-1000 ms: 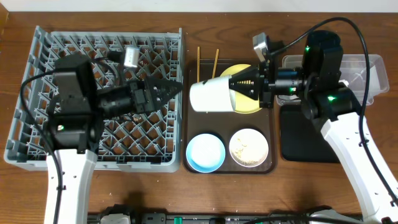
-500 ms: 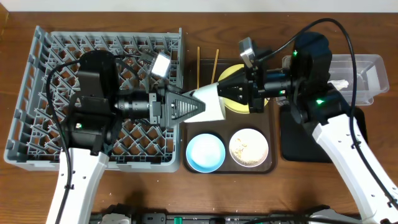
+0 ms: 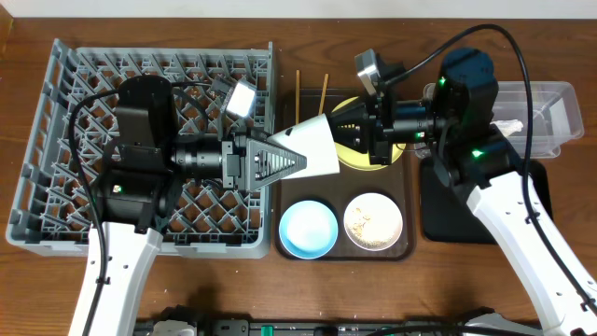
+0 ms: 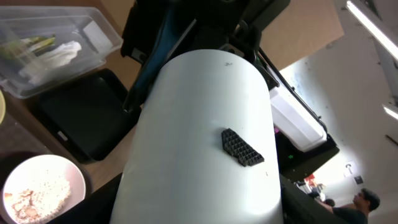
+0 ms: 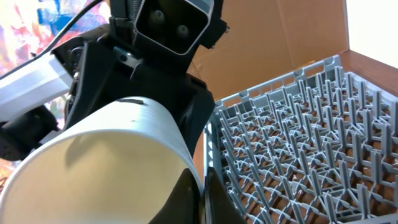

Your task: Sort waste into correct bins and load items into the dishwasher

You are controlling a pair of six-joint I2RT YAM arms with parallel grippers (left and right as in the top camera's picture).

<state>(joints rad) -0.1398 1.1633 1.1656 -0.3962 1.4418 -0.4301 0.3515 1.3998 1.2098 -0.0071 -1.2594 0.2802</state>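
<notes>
A white cup (image 3: 319, 147) hangs sideways beside the grey rack (image 3: 82, 86) — left fingers (image 3: 276, 161) clamped on its wall, right fingers (image 3: 362, 138) pinching its rim.

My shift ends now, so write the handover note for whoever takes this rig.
Right gripper: shut on rim of tall white cup.
Left gripper: straddles cup's base, grip unclear.
Done: crumpled white tissue, green wrapper in clear plastic tub.
To do: cup, round yellow plate, light-blue bowl, white bowl, thin wooden chopsticks into grey plastic dish rack; bowl's rice scraps binned.
</notes>
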